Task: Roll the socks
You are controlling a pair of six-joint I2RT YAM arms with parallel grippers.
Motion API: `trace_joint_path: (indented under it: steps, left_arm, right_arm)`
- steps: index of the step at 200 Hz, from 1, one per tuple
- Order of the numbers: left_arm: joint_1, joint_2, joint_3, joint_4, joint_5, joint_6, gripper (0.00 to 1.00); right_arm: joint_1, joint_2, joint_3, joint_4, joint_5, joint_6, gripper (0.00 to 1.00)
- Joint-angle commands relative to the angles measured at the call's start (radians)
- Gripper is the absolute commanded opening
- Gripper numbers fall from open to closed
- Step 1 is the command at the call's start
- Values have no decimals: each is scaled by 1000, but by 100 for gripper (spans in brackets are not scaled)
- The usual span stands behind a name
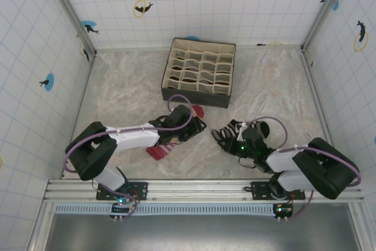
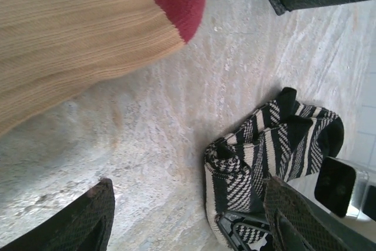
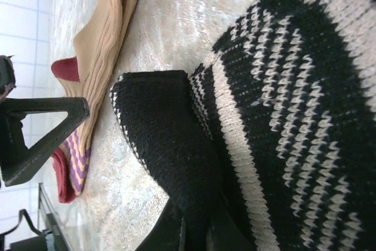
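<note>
The peach sock (image 1: pixel 160 151) lies flat on the table, its dark red toe (image 1: pixel 198 111) poking out past my left gripper (image 1: pixel 191 126). In the left wrist view that gripper (image 2: pixel 188 204) stands open just above the bare table, with the peach sock (image 2: pixel 70 33) beyond its fingers and nothing between them. The black-and-white striped sock (image 1: pixel 226 134) lies bunched to the right, partly folded over. My right gripper (image 1: pixel 235 139) is shut on it; in the right wrist view a black part of the striped sock (image 3: pixel 170 139) is pinched at the gripper (image 3: pixel 197 233).
A dark fabric organizer box (image 1: pixel 200 72) with several cells stands at the back middle, close behind both grippers. Tiled walls enclose the table on three sides. The left gripper's finger (image 3: pixel 41 127) shows in the right wrist view beside the peach sock (image 3: pixel 97 63).
</note>
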Motion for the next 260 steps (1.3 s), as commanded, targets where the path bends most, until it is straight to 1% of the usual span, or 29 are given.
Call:
trace_joint_path:
  steps: [1, 17, 36, 72, 96, 112, 144, 176, 200, 205, 213, 260]
  left_arm:
    - [-19, 43, 7, 63, 38, 41, 66]
    - [-42, 60, 9, 97, 36, 54, 63]
    - [-64, 82, 11, 131, 36, 75, 60]
    - [-85, 151, 9, 225, 109, 77, 56]
    - [-97, 197, 9, 272, 133, 59, 54]
    - [-101, 224, 11, 298, 139, 49, 50]
    - [-103, 265, 28, 309, 131, 40, 49]
    - [-102, 309, 51, 311, 125, 26, 46]
    - [-101, 338, 69, 304, 122, 16, 42]
    - [-102, 343, 73, 302, 120, 18, 38]
    - [-102, 350, 78, 290, 113, 18, 36]
    - [-100, 383, 121, 229, 84, 37, 30]
  right_arm:
    - [-17, 2, -78, -163, 21, 129, 0]
    - [-28, -19, -105, -171, 33, 164, 0]
    - [-39, -36, -122, -183, 44, 169, 0]
    - [-61, -51, -156, -179, 41, 173, 0]
    - [-71, -55, -169, -173, 38, 172, 0]
    - [-76, -52, -173, -167, 35, 170, 0]
    - [-82, -45, -182, -156, 30, 167, 0]
    - [-86, -40, -187, -143, 26, 168, 0]
    - [-90, -44, -189, -139, 21, 167, 0]
    - [-91, -45, -189, -138, 19, 168, 0]
    - [-92, -45, -189, -136, 17, 167, 0]
    - [-103, -36, -192, -109, -6, 158, 0]
